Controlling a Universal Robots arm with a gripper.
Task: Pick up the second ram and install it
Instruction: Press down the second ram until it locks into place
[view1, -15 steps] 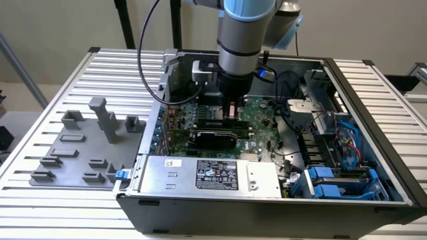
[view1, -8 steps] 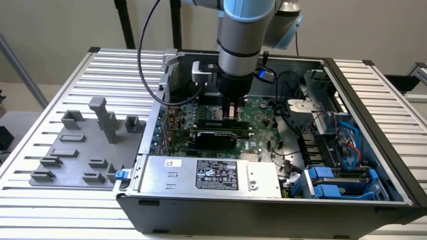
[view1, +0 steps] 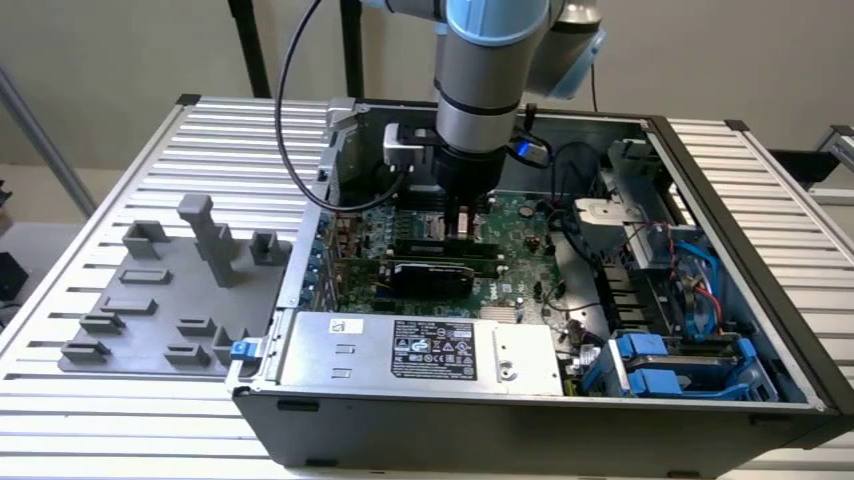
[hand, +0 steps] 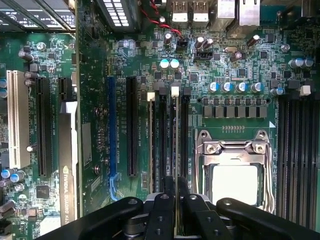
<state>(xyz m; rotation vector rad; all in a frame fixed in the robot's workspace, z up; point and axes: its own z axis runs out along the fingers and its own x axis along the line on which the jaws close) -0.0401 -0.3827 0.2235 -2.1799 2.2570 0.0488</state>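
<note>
Looking through the exterior view, I have my arm reaching down into the open computer case (view1: 587, 412), with the gripper (view1: 461, 222) low over the green motherboard (view1: 514, 245). To the exterior view's left of the case, the gray plastic fixture (view1: 160, 300) lies on the slatted metal table (view1: 80, 440). Toward the exterior view's right, blue drive caddies (view1: 651, 382) sit inside the case, near its front wall. A silver power supply with a printed label (view1: 433, 350) spans the near left part of the case.

From the wrist view, I've got the claw's two black fingers (hand: 167, 212) pinching the second RAM module (hand: 176, 175), a slim strip that I see edge-on. It stretches out past the fingertips between the black memory slots, its far end at a pale slot latch (hand: 175, 92). I can't tell whether it is seated. Another RAM module (hand: 151, 140) stands upright alongside, apart from it, and the CPU socket (hand: 234, 182) lies on its other side. An NVIDIA Quadro card (hand: 66, 170) is well apart from the claw.
</note>
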